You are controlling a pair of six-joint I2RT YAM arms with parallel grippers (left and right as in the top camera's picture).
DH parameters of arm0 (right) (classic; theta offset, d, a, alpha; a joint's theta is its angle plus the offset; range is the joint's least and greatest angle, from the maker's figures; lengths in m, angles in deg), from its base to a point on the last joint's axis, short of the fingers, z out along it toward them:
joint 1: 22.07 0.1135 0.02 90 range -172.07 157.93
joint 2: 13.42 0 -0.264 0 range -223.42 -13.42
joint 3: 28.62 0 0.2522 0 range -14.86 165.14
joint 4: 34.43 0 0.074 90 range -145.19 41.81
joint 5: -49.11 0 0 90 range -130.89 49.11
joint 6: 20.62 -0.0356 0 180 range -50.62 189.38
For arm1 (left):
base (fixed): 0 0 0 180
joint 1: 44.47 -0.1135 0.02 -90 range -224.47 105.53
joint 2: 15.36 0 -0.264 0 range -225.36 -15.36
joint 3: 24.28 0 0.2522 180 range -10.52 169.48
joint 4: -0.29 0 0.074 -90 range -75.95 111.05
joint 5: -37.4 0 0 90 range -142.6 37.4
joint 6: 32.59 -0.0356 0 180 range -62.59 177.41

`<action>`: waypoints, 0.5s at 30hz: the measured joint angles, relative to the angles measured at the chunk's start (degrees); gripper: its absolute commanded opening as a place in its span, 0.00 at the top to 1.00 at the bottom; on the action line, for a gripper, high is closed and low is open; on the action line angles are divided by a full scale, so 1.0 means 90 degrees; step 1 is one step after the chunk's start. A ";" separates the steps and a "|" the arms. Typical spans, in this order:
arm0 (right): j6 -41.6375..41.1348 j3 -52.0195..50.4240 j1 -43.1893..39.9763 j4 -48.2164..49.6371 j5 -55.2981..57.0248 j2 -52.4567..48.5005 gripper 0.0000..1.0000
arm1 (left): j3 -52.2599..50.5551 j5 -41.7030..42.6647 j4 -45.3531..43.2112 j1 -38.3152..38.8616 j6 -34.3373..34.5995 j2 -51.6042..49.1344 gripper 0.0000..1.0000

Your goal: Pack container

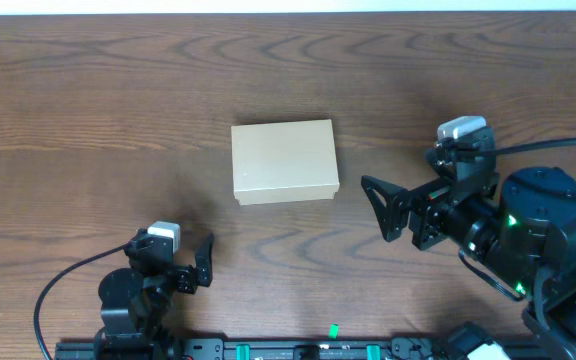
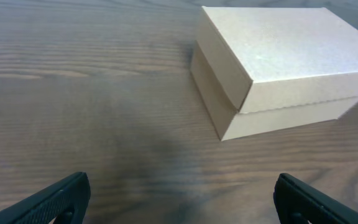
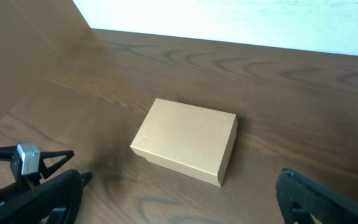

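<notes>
- The left gripper (image 1: 190, 268) is wide open, with nothing between its two black fingers (image 2: 58, 198).
- It sits low, close to the near edge of the table (image 1: 88, 100), toward the near left corner.
- The right gripper (image 1: 378, 208) is wide open too, and it holds nothing.
- It is up above the wood on the right side of the table, and it points toward the middle.
- The two grippers are well apart, and neither one touches the box (image 1: 284, 160).
- The box is tan cardboard and lies flat near the middle of the table, between the two grippers and a bit farther back.
- Its lid is down and shut, so what is inside cannot be seen.
- In the left wrist view the box (image 2: 278, 56) is ahead and to the right, and the line where the lid meets the bottom part shows on its side.
- In the right wrist view the box (image 3: 185, 140) is straight ahead, turned a little, with the left arm (image 3: 27, 158) low on the left.
- The table is dark brown wood.
</notes>
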 measured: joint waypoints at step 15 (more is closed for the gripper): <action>0.0000 0.0000 0.0000 0.0000 0.0000 0.0000 0.01 | 0.0000 0.0044 -0.0010 0.0005 0.0000 0.0000 0.05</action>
